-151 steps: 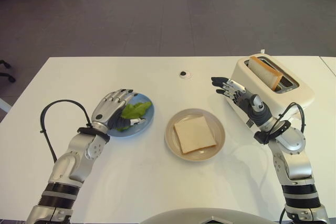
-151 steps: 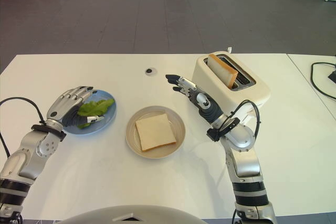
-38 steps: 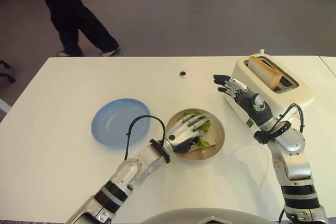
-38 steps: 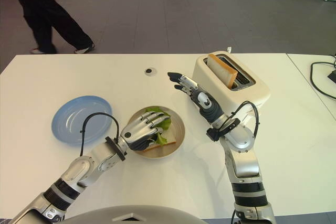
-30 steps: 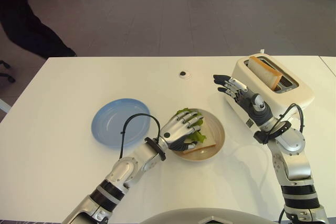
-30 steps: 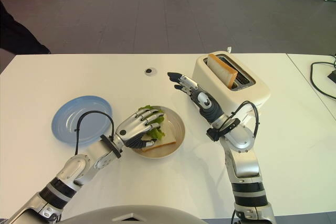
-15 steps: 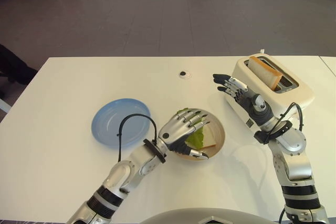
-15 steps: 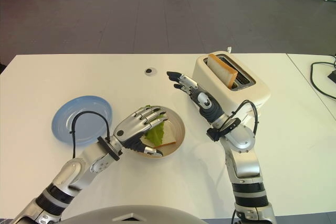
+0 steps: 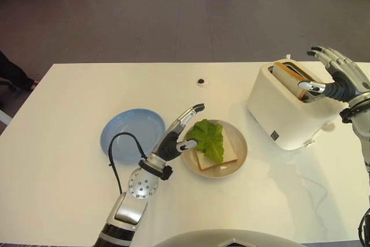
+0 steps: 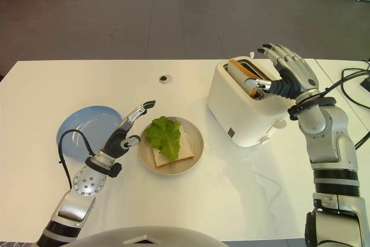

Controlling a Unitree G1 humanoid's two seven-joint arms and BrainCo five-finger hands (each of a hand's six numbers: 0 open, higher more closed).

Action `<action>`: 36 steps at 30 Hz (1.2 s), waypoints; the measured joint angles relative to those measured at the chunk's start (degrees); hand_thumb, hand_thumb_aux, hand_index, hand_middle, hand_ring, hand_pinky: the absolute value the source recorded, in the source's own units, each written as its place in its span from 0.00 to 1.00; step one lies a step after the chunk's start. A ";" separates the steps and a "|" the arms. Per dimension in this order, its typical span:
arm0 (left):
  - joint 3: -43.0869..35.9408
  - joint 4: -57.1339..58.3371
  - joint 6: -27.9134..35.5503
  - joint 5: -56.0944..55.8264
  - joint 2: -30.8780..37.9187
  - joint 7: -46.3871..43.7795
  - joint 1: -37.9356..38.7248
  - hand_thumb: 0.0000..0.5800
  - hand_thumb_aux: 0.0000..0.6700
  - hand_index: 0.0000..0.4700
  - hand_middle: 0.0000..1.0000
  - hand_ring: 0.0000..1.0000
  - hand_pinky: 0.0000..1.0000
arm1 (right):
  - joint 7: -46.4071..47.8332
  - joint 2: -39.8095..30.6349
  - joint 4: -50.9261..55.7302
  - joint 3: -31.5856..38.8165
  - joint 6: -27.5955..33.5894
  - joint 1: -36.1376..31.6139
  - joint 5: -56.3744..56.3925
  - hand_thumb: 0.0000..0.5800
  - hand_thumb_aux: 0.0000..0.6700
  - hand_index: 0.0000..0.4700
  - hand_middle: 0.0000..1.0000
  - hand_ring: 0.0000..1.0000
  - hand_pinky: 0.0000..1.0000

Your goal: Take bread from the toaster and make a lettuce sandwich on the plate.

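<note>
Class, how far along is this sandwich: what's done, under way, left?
Done: one bread slice lies on the plate with lettuce on it; the left hand is open beside it. Under way: the right hand is at the second slice in the toaster. Left: lift that slice and lay it on top.
</note>
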 measured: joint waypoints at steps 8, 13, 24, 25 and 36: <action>0.32 0.61 -1.18 0.90 -0.44 -0.61 0.14 0.00 0.00 0.00 0.00 0.00 0.00 | -0.93 1.42 5.95 5.01 -1.27 -1.44 1.13 0.89 0.67 0.67 0.00 0.00 0.00; 0.36 0.74 -1.39 1.59 -0.69 -0.61 0.16 0.00 0.00 0.00 0.00 0.00 0.00 | -1.10 1.61 5.81 5.56 -2.61 -1.87 2.99 1.00 1.00 1.00 0.00 0.00 0.00; 1.29 1.66 -2.03 3.23 -1.33 -0.59 0.18 0.00 0.00 0.00 0.00 0.00 0.00 | 0.18 2.55 4.87 4.54 -0.13 -1.85 8.07 1.00 1.00 1.00 0.00 0.00 0.00; 1.29 1.75 -2.10 3.24 -1.44 -0.59 0.18 0.00 0.00 0.00 0.00 0.00 0.00 | 0.11 3.02 4.83 3.47 0.31 -1.86 9.46 1.00 1.00 1.00 0.00 0.00 0.00; 2.79 1.96 -2.81 3.26 -1.63 -0.15 1.92 0.00 0.00 0.00 0.00 0.00 0.00 | 18.43 5.62 -7.72 -9.25 13.66 -6.90 47.35 1.00 1.00 1.00 0.00 0.00 0.00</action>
